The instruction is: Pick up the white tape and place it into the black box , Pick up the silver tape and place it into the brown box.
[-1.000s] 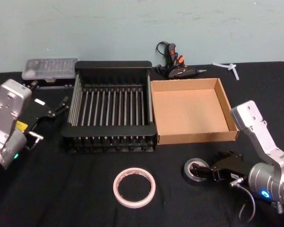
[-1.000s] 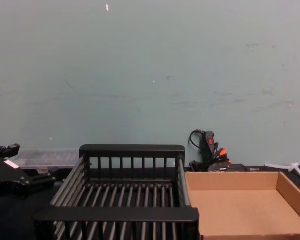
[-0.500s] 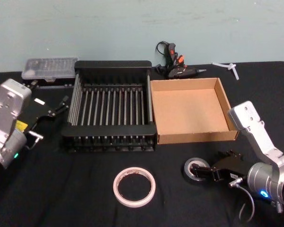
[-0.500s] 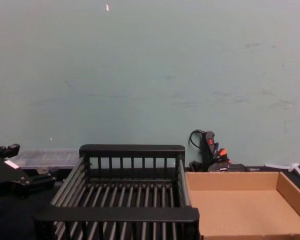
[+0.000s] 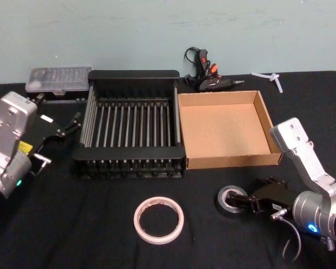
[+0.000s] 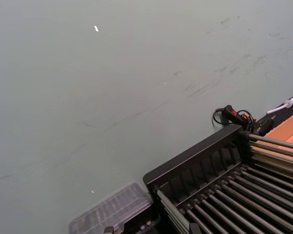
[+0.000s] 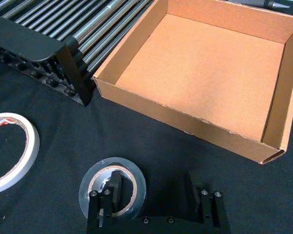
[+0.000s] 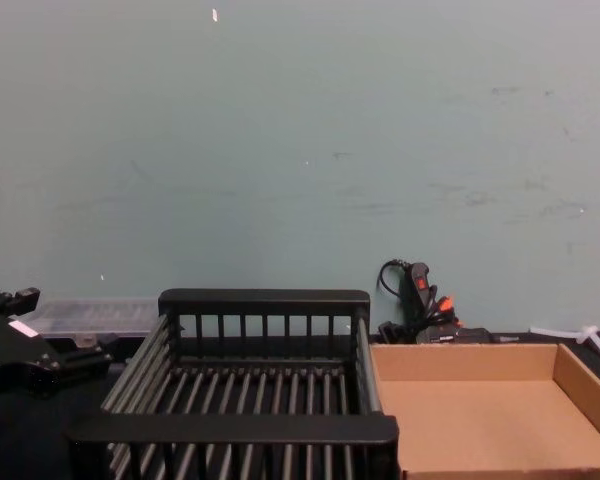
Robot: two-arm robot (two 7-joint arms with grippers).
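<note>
1. Head view: the right tool (image 5: 243,203) lies low on the black counter (image 5: 89,224), at the silver tape (image 5: 232,200). The roll lies flat, its hole facing up, just in front of the brown box (image 5: 227,130). It sits toward the robot's left of the right arm's wrist, so the tool reaches it sideways. The white tape (image 5: 159,219) lies flat too, well apart to the left, in front of the black box (image 5: 131,131). The left tool (image 5: 67,130) is parked beside the black box's left wall; it is open. Either arm could reach the white ring, which lies between them.

2. Left wrist view: the black box (image 6: 195,163) shows hard metal bars and a thick rim, with a clear case (image 6: 110,214) behind it.

3. Right wrist view: the right tool (image 7: 154,197) is open, one finger (image 7: 115,187) down inside the silver tape's (image 7: 93,178) pale core, the other outside the roll. Closing should pinch the roll's wall, I judge. The roll is thick and glossy; the brown box (image 7: 205,126) is matt cardboard with low walls, empty. The white tape (image 7: 27,139) is a thin ring with red print.

4. Chest view: the black box (image 8: 235,428) and brown box (image 8: 480,470) stand side by side, touching or nearly so, both empty; the left tool (image 8: 80,358) hangs beside the black box.
</note>
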